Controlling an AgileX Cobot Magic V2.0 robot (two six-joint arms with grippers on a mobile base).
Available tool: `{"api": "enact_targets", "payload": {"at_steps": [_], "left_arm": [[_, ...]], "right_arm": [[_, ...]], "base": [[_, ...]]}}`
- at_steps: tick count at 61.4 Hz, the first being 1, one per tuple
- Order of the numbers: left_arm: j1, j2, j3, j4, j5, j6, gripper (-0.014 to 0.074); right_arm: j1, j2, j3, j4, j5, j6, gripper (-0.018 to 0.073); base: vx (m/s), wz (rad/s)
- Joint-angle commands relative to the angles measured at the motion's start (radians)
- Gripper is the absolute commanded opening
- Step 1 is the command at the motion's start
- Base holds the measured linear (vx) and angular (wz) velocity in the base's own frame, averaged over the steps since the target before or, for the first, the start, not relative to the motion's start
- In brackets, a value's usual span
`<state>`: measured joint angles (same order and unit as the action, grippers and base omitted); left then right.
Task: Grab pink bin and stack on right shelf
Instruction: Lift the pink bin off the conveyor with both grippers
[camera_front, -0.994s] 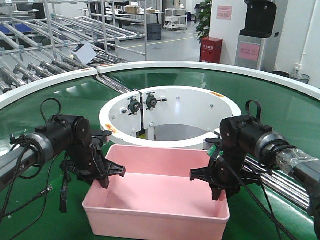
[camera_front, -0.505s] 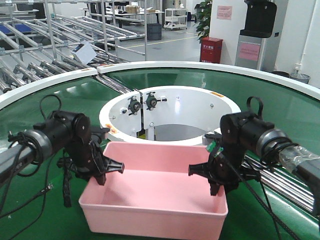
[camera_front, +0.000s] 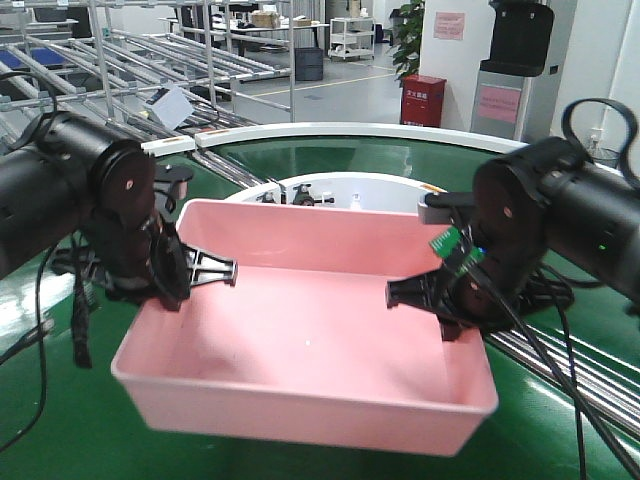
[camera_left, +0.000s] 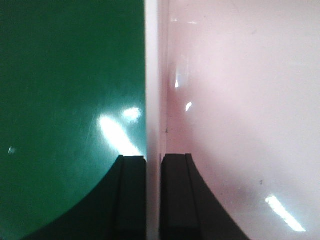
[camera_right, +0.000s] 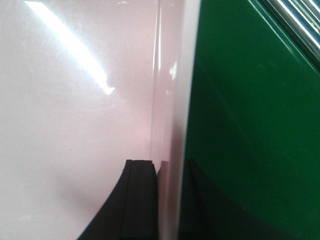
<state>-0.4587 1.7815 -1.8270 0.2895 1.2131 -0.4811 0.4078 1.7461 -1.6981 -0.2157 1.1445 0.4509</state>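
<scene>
Pink bin is held between both arms over the green curved conveyor, just in front of the white ring. Its base is clear of the belt. Inside is bare pink with glare streaks.

Left gripper is clamped tight on the bin's left wall. One black finger is outside on the green side, the other inside the tub, with the rim pinched between them.

Right gripper has the same grip on the right wall, inner finger against the pink, outer finger on the green side.

A small green circuit board shows on the right wrist.

Writing:
- Red box at the back has pale characters, too small to read.
- Pink sign on the wall, illegible.
- Pink sheet on the grey cabinet, illegible.
- Orange label on the ring, unreadable.

Metal roller racks are upper left.
</scene>
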Motion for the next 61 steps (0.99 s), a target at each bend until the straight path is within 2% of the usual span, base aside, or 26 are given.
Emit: {"api": "enact_targets", "payload": {"at_steps": [1, 16, 26, 33, 61], "left_arm": [[-0.053, -0.166, 0.124, 0.112, -0.092, -0.094, 0.0025], [-0.165, -0.459, 0.546, 0.123, -0.283, -0.309, 0.0025], [-0.22, -0.561, 0.732, 0.124, -0.355, -0.41, 0.0025], [-0.229, -0.588, 0.79, 0.123, -0.383, -0.415, 0.0025], [-0.229, -0.588, 0.791, 0.124, -0.393, -0.412, 0.0025]], "right_arm": [[0.016, -0.147, 0.1, -0.078, -0.092, 0.003, 0.008], [0.075, -0.347, 0.357, -0.073, -0.162, 0.033, 0.0082], [0.109, -0.438, 0.481, -0.066, -0.191, 0.059, 0.0082], [0.11, -0.47, 0.523, -0.066, -0.199, 0.067, 0.0082], [0.11, -0.475, 0.535, -0.066, -0.153, 0.066, 0.0082]], "base": [[0.0, 0.0], [0.0, 0.0], [0.0, 0.0], [0.0, 0.0], [0.0, 0.0]]}}
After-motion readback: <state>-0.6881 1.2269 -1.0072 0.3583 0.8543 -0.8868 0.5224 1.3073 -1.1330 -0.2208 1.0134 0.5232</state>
